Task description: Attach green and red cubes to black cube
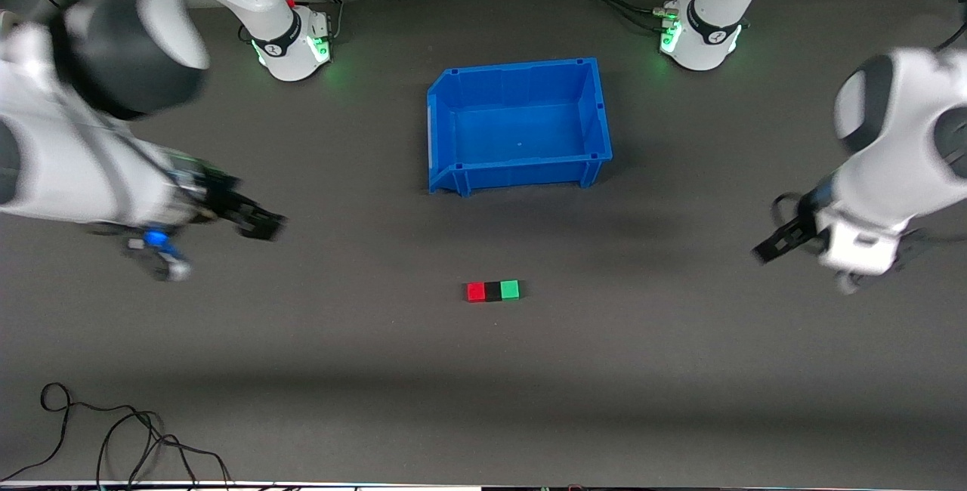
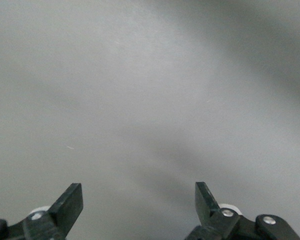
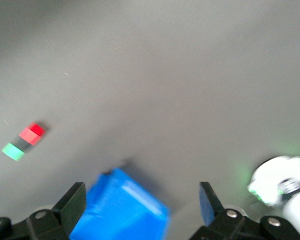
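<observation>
The red cube (image 1: 475,291), the black cube (image 1: 492,291) and the green cube (image 1: 510,289) lie in one touching row on the grey mat, black in the middle. The row sits nearer to the front camera than the blue bin. The right wrist view also shows the red cube (image 3: 32,133), the black cube (image 3: 23,144) and the green cube (image 3: 13,151). My right gripper (image 1: 257,220) is open and empty, up over the mat toward the right arm's end (image 3: 140,200). My left gripper (image 1: 770,248) is open and empty over bare mat toward the left arm's end (image 2: 139,200).
An empty blue bin (image 1: 521,172) stands mid-table, farther from the front camera than the cubes; it also shows in the right wrist view (image 3: 122,210). Black cables (image 1: 113,438) lie at the front edge toward the right arm's end.
</observation>
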Robot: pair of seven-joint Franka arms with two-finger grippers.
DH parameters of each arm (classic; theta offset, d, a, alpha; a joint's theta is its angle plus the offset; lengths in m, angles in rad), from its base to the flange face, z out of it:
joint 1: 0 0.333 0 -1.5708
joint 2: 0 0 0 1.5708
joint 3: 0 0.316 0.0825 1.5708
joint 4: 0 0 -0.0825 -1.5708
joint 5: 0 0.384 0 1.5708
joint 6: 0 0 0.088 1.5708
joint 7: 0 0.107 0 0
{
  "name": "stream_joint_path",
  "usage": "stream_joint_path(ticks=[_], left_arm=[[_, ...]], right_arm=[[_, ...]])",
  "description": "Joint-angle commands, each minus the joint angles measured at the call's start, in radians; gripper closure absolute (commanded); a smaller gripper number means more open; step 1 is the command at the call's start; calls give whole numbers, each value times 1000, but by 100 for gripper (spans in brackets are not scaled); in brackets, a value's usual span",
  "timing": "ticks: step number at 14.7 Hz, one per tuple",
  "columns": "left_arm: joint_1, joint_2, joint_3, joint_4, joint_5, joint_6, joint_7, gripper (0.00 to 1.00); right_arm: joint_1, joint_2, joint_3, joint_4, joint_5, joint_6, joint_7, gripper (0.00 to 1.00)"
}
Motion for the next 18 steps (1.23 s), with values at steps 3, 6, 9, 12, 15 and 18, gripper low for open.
stream_joint_path(ticks=[3,6,9,12,15,18], left_arm=[[102,-175,-4,-96,-65,-94,351,0],[94,-155,-6,17,-68,-164,405,0],[61,-56,-15,198,-62,-238,493,0],[42,35,-15,350,-63,-311,512,0],[47,2,-15,305,-54,-302,570,4],[92,-78,-6,181,-130,-231,609,5]], right_arm=[[-18,-123,-124,-121,-55,-18,-542,0],[-15,-155,-171,-191,-56,52,-651,0],[-4,-310,-175,-461,-58,303,-655,0],[0,-350,-173,-529,-79,408,-659,0],[0,-344,-173,-512,-81,405,-658,0],[2,-346,-172,-511,-81,404,-655,0]])
